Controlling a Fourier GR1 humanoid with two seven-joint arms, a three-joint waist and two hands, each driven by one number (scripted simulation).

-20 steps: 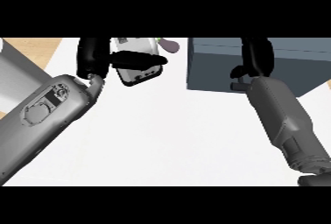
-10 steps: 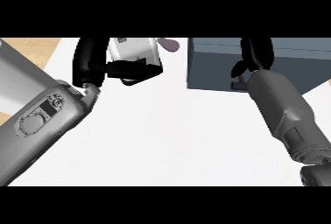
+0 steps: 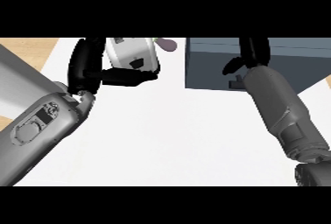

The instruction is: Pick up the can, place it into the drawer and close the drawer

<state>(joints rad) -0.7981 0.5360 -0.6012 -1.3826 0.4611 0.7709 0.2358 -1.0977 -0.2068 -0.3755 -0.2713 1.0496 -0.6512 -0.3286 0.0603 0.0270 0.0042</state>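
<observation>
With your left hand [image 3: 97, 70] curled around the can [image 3: 132, 52], carry it level toward the drawer [image 3: 213, 65], where your right hand [image 3: 249, 52] rests, grip undeterminable.

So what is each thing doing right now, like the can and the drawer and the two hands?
Can: held up off the white counter, tilted, in the left hand.
Left hand: fingers and thumb curled round the can.
Right hand: over the grey drawer unit, holding nothing that shows; whether its fingers are open or shut is hard to tell.
Drawer unit: grey box at the back right; open or shut cannot be told from this view.
</observation>
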